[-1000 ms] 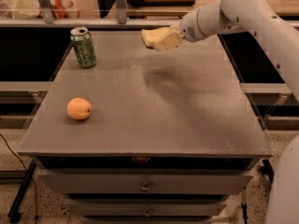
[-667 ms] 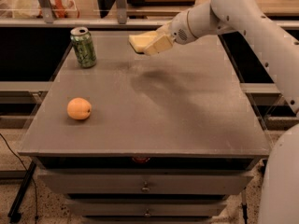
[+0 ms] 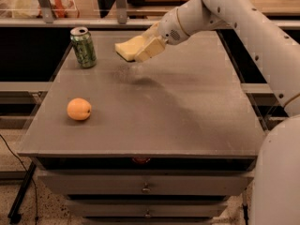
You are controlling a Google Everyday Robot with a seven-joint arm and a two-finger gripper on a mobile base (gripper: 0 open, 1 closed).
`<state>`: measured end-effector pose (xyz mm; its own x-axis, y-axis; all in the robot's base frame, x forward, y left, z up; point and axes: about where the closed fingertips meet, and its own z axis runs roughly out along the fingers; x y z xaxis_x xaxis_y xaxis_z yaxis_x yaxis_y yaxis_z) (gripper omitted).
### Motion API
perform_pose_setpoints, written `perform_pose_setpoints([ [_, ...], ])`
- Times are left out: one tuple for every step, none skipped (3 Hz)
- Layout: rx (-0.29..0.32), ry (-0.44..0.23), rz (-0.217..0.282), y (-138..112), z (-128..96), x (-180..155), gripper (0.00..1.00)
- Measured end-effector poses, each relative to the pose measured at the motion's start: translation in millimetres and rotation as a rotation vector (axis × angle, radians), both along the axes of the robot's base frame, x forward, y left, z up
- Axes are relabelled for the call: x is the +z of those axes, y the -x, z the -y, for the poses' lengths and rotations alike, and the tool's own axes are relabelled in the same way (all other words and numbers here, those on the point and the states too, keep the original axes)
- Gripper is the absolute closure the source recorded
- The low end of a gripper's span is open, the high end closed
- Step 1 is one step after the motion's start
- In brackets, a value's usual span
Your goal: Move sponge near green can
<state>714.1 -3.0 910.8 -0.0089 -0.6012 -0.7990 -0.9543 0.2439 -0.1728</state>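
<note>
The grey table (image 3: 178, 107) fills the centre of the frame, its flat top running from the upper middle down to the front edge in the lower half. The white robot arm (image 3: 243, 22) enters from the right edge and reaches across the upper right toward the upper centre. Below the front edge of the table, a drawer front (image 3: 93, 184) with a small metal handle (image 3: 146, 188) spans the lower part of the frame.

The gripper (image 3: 143, 46) is in the upper centre of the frame, above the far part of the table top. Its fingers are pinched onto the sponge (image 3: 125, 48), one above and one below. The sponge is pale yellow, points left out of the gripper, and is tilted slightly. It is held clear of the surface; a soft shadow (image 3: 140, 78) lies on the table below it.

The green can (image 3: 83, 47) stands upright in the upper left, on the far left corner of the table, with its silver top visible. The sponge is to the right of the can, near it but not touching.

An orange fruit (image 3: 78, 109) rests on the left side of the table, in the middle left of the frame, well apart from the can and the sponge.
</note>
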Motion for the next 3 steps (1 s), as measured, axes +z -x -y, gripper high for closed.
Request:
perform_pose_setpoints([
  [0.077, 0.025, -0.003, 20, -16, 5, 1.0],
  [0.129, 0.058, -0.003, 24, -38, -6, 1.0],
  [0.15, 0.081, 0.001, 15, -57, -21, 1.0],
])
